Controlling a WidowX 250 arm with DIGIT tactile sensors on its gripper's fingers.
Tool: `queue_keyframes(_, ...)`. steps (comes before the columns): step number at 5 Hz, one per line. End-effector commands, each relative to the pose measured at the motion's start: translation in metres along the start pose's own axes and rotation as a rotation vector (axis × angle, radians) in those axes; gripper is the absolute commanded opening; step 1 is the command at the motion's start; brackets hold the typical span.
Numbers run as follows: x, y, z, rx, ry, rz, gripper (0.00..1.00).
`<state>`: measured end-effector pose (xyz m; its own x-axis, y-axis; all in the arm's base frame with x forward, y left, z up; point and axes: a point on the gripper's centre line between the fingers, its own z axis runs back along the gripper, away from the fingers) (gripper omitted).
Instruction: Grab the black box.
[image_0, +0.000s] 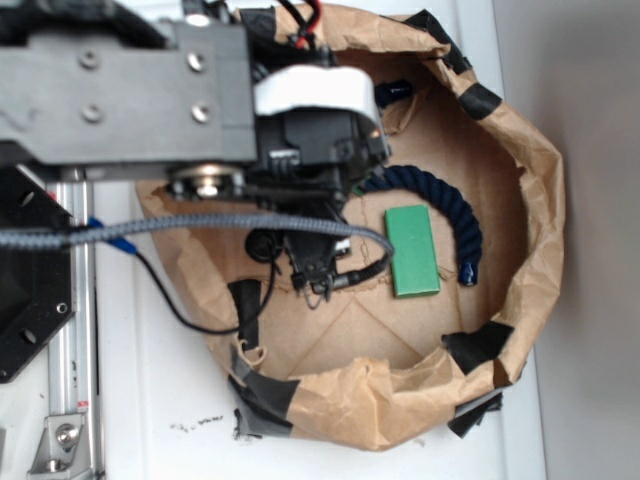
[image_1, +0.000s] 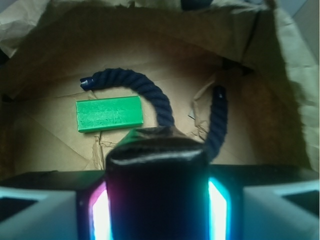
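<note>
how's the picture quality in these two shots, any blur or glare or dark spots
Wrist view: the black box fills the foreground, blurred, with cyan and magenta glow at its sides; the green block is sharper. Exterior view: soft overall, the arm shadowing the pincer.

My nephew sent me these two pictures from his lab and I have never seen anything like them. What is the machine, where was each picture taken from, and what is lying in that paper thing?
The machine is a small robot arm. One picture looks down from above; the other comes from a camera on the arm's wrist, looking along its pincer. The arm reaches into a crumpled brown paper tub patched with black tape. Inside lie a green block and a curved dark navy rope. In the wrist picture the glossy black box sits between the pincer's two glowing pads, so it appears to be gripped. From above, the arm hides the box.
</note>
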<state>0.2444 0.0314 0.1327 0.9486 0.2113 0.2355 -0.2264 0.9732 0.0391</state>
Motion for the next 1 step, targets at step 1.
queue_keyframes(1,0.0094,-0.0011,0.0048,0.030,-0.026,-0.002,0.00)
